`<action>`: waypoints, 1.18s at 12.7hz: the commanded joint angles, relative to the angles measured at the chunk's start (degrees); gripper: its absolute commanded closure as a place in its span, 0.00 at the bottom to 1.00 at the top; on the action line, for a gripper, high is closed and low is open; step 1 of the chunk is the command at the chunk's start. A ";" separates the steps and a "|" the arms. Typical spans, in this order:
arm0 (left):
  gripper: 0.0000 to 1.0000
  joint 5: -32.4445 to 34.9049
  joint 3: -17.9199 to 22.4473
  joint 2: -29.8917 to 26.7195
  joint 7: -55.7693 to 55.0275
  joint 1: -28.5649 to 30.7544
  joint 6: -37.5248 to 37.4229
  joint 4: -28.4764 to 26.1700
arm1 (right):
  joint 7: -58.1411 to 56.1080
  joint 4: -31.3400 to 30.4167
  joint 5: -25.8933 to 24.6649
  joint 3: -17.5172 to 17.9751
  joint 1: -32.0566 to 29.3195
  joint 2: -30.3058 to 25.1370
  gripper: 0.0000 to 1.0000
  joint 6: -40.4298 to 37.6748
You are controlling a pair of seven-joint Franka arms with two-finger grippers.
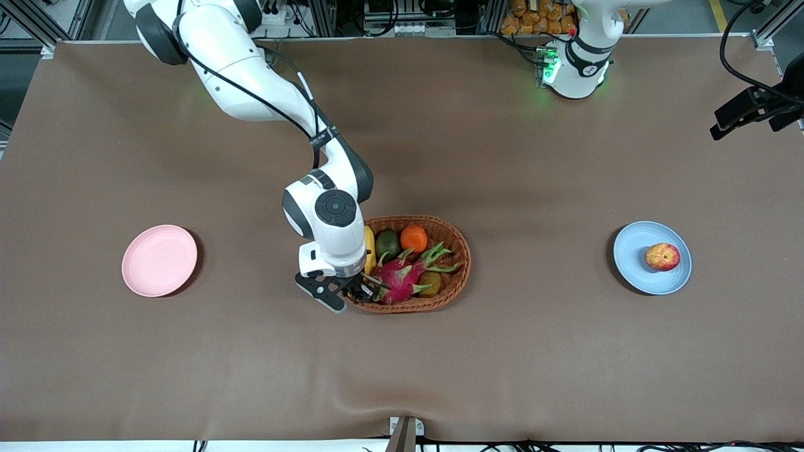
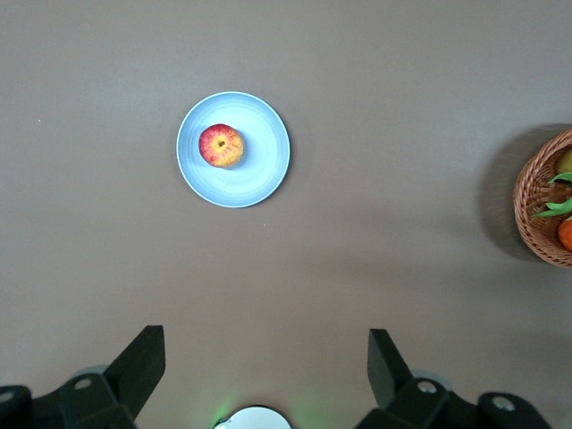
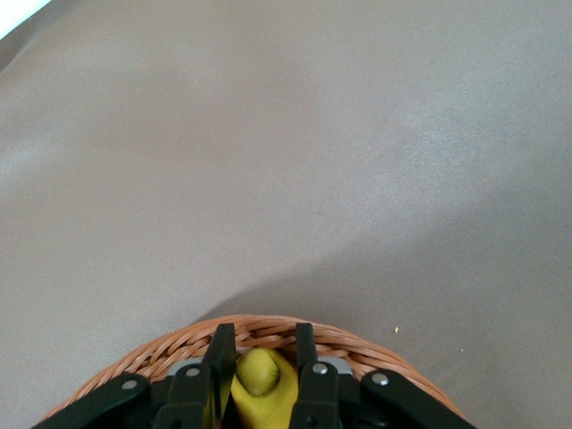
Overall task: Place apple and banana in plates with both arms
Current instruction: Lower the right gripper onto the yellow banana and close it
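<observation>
Brown cloth covers the table [image 1: 440, 364] from end to end. Oval wicker basket [image 1: 457, 242] sits mid-table, crowded: spiky dragon fruit [image 1: 402, 279], an orange [image 1: 414, 238], a dark green fruit [image 1: 387, 243] and a brownish one [image 1: 431, 282] fill most of it.

Banana [image 1: 369, 248] lies in the basket along the wall at the right arm's end, packed beside the green fruit and the dragon fruit; the right arm's wrist hides most of it in the front view. Its long axis runs from the robots' side of the basket toward the front camera. Right gripper [image 3: 259, 380] is down inside the basket rim, fingers [image 3: 217, 357] part open around the banana's yellow end, one on each side, lined up across its width.

Pink plate [image 1: 159, 260] sits toward the right arm's end of the table, well apart from the basket.

Apple [image 1: 662, 257] lies on the blue plate [image 1: 634, 267] toward the left arm's end. Left gripper [image 2: 266, 366] waits high over the bare cloth near its base, jaws spread wide, holding nothing.
</observation>
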 commanded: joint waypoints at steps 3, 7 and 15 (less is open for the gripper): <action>0.00 1.14 -0.72 0.23 0.36 0.96 0.44 -0.21 | 0.94 1.58 -1.93 -0.21 2.00 1.21 0.67 -0.26; 0.00 1.23 -0.54 0.14 0.45 1.23 0.62 -0.65 | 0.86 1.58 -2.72 -0.22 2.27 1.21 0.79 -0.17; 0.00 1.14 -0.72 -0.48 0.71 1.75 0.53 -0.65 | -0.89 1.58 -6.84 -0.21 2.62 0.25 1.00 -0.52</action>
